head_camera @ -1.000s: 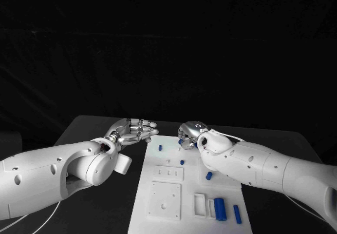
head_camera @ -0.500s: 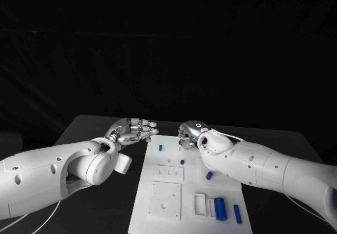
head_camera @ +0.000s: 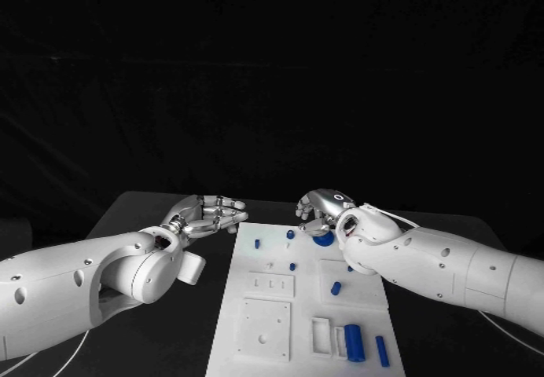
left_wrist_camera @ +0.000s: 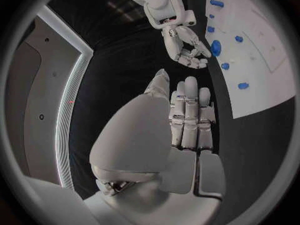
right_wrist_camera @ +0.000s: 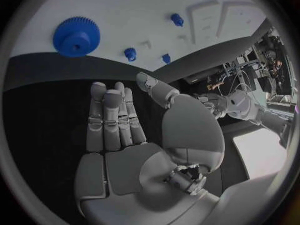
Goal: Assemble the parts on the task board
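The white task board [head_camera: 263, 334] lies lengthwise in the middle of the black table. A blue gear [head_camera: 325, 238] lies flat near its far right corner, also in the right wrist view [right_wrist_camera: 76, 36]. My right hand [head_camera: 322, 209] hovers just past that corner, fingers stretched out [right_wrist_camera: 115, 117] and holding nothing. My left hand [head_camera: 211, 214] hangs beside the board's far left edge, fingers straight [left_wrist_camera: 189, 116] and empty. Small blue pegs [head_camera: 257, 243] [head_camera: 292, 266] [head_camera: 336, 288] stand along the board. A thick blue cylinder [head_camera: 354, 342] and a slim blue pin [head_camera: 381, 351] lie at the near right.
Raised white square blocks [head_camera: 272, 284] [head_camera: 264, 330] and a slotted holder [head_camera: 321, 335] sit on the board's near half. Black table [head_camera: 136, 212] extends on both sides of the board. My two white forearms flank the board's near part.
My right hand has lifted off the board's far end, uncovering the blue gear that now lies there. The left hand has barely moved. The whole view has shifted a little.
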Controlling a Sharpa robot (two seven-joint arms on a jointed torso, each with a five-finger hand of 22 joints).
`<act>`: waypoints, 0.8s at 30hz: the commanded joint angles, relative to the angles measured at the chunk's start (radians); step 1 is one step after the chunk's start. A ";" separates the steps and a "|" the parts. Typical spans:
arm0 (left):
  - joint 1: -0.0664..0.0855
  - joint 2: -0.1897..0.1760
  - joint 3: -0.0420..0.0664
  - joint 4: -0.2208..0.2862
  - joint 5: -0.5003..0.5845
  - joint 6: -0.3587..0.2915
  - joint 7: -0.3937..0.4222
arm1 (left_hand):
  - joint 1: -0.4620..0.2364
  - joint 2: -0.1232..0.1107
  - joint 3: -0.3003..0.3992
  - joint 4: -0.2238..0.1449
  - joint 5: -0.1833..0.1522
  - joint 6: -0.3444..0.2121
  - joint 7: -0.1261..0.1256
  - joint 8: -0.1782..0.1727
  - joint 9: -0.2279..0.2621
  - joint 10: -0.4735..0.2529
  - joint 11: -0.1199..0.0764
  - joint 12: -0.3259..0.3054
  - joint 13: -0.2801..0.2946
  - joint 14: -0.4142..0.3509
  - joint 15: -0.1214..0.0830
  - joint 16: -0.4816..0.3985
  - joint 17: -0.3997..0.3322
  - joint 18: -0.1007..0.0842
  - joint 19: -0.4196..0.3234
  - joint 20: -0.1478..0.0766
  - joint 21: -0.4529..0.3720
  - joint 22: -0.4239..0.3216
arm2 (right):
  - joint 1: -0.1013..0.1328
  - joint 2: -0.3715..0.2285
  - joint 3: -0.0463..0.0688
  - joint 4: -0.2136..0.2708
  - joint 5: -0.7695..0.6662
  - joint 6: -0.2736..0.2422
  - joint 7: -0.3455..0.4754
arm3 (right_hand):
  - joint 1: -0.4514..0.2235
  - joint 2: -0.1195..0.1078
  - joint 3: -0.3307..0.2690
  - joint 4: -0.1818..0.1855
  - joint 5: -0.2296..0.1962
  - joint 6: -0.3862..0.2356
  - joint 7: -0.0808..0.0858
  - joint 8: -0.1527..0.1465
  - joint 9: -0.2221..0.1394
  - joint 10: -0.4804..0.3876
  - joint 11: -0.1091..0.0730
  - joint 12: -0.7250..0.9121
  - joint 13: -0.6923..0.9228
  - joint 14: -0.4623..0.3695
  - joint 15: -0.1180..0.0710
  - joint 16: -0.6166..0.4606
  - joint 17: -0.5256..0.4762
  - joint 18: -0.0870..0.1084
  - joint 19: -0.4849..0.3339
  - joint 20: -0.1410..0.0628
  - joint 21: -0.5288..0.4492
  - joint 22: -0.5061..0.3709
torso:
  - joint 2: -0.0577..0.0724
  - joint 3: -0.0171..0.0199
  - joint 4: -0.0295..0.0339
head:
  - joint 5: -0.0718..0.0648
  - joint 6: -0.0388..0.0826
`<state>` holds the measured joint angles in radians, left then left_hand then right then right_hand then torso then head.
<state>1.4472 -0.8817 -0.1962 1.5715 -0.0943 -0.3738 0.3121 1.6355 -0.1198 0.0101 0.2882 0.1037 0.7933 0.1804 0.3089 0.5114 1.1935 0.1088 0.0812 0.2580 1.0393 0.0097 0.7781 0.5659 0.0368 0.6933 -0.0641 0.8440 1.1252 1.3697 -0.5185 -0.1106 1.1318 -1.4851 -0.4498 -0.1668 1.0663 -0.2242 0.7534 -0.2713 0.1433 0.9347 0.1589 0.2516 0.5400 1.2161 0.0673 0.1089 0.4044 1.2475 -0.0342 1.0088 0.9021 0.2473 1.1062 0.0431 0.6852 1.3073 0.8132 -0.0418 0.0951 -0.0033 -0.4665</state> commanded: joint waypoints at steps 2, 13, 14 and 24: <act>0.002 -0.001 0.001 -0.004 -0.006 0.022 0.014 | -0.004 -0.003 0.000 0.000 0.002 0.010 0.000 -0.006 0.001 0.005 -0.001 0.003 0.001 0.006 0.000 -0.004 -0.001 0.000 -0.005 -0.021 -0.004 -0.001 | 0.015 -0.040 0.003 0.006 0.082 0.053 0.049 | -0.009 0.007 -0.046 -0.007 0.005 -0.020 -0.007 -0.004 0.003 0.090 -0.025 0.071 0.073 0.004 -0.034 0.008 0.000 0.014 0.005 -0.005 -0.001 0.017 | -0.004 0.0030 -0.0099 | 0.001 0.009; 0.002 0.002 0.000 -0.016 -0.006 0.027 0.014 | -0.004 -0.005 -0.001 0.000 0.002 0.011 0.000 -0.007 0.002 0.000 0.001 -0.001 0.001 0.005 0.000 -0.005 -0.001 -0.001 -0.006 -0.022 -0.004 -0.002 | 0.024 -0.041 0.010 -0.094 0.163 0.220 0.065 | -0.023 0.035 -0.163 -0.018 0.094 -0.053 -0.027 -0.027 0.005 -0.019 -0.049 0.740 0.675 0.055 -0.052 0.159 0.117 0.014 0.093 -0.055 0.088 0.028 | -0.005 0.0092 -0.0168 | 0.006 0.011; 0.002 0.003 0.000 -0.017 -0.006 0.028 0.014 | -0.004 -0.005 -0.001 0.000 0.002 0.011 0.000 -0.007 0.002 0.000 0.001 -0.001 0.001 0.005 0.000 -0.005 -0.001 -0.001 -0.006 -0.022 -0.004 -0.002 | 0.024 -0.036 0.010 -0.104 0.163 0.226 0.068 | -0.023 0.037 -0.171 -0.018 0.101 -0.056 -0.024 -0.029 0.005 -0.024 -0.046 0.781 0.704 0.057 -0.053 0.178 0.134 0.014 0.100 -0.061 0.103 0.027 | -0.005 0.0095 -0.0157 | 0.004 0.011; 0.002 0.008 0.000 -0.022 -0.006 0.029 0.013 | -0.004 -0.004 -0.001 0.001 0.001 0.011 0.000 -0.008 0.002 -0.002 0.002 -0.003 0.001 0.005 0.000 -0.005 -0.002 -0.001 -0.006 -0.022 -0.004 -0.002 | 0.001 -0.011 0.010 -0.144 0.139 0.255 0.063 | -0.032 0.041 -0.195 -0.017 0.107 -0.093 -0.008 -0.052 -0.006 -0.046 -0.032 0.906 0.776 0.047 -0.041 0.217 0.189 0.014 0.103 -0.079 0.153 0.025 | -0.004 0.0105 -0.0111 | 0.003 0.004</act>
<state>1.4482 -0.8753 -0.1965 1.5483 -0.0943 -0.3642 0.3125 1.6355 -0.1198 0.0101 0.2882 0.1037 0.7997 0.1812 0.3051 0.5120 1.1935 0.1088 0.0812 0.2578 1.0393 0.0097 0.7781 0.5652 0.0365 0.6933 -0.0641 0.8440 1.1245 1.3749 -0.5314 -0.1004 0.9922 -1.3410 -0.2401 -0.1063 1.0386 -0.1906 0.5653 -0.2885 0.2518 0.8470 0.1506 0.2028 0.5352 1.1709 0.0332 1.0109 1.1799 1.2945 -0.0804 1.2229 1.0901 0.2410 1.2009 -0.0199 0.8361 1.3097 0.8089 -0.0319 0.0832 -0.0027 -0.4628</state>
